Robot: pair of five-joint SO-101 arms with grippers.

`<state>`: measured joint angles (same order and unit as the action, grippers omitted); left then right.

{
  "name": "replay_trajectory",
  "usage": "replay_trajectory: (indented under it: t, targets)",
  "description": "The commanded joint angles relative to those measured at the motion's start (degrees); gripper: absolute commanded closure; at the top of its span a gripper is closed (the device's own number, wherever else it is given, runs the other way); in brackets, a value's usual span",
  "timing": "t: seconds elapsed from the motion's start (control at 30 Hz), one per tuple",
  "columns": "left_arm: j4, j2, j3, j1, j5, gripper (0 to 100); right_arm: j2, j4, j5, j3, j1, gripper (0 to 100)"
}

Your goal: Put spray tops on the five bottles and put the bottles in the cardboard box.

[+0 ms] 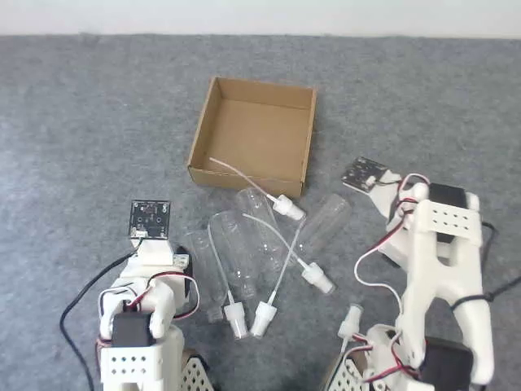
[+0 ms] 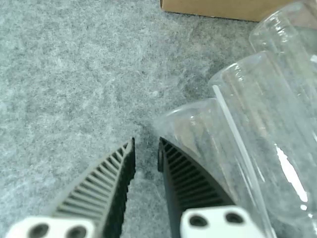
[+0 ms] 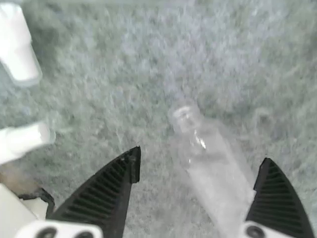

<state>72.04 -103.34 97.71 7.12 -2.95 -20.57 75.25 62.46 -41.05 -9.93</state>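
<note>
My right pincer is wide open and holds nothing. A clear bottle lies flat on the grey table between its two fingers. The bottle's bare neck points away from me. I cannot tell if a finger touches it. Two white spray tops lie close by.

My left pincer is open just a crack and holds nothing too. One finger is right beside the round end of a second bottle.

My left arm sits low at the near edge of the table, by the left corner. My right arm stands tall by the near right corner and bends over.

The other bottles lie side by side in the middle of the table, with tops and thin tubes mixed in. The cardboard box sits just past them, toward the far edge, with its open side up.
</note>
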Motion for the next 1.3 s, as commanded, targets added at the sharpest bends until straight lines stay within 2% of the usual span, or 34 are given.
replay_trajectory:
  t: [0.0, 0.3, 0.57, 0.97, 1.27]
  targets:
    - [0.18, -0.88, -1.1, -0.26, 0.44, 92, -3.47, 0.75, 4.66, 3.87, -3.65, 66.5]
    - [0.18, -0.88, -1.1, -0.26, 0.44, 92, -2.95, -0.92, 13.27, 1.58, -7.25, 66.5]
    - [0.18, -0.88, -1.1, -0.26, 0.44, 92, -2.95, -11.3, 13.63, -4.84, -7.25, 66.5]
    - [0.18, -0.88, -1.1, -0.26, 0.44, 92, -2.86, -20.97, 15.03, -14.68, -7.25, 66.7]
    - [0.18, -0.88, -1.1, -0.26, 0.44, 92, -2.86, -22.29, 14.86, -17.32, -7.25, 67.0]
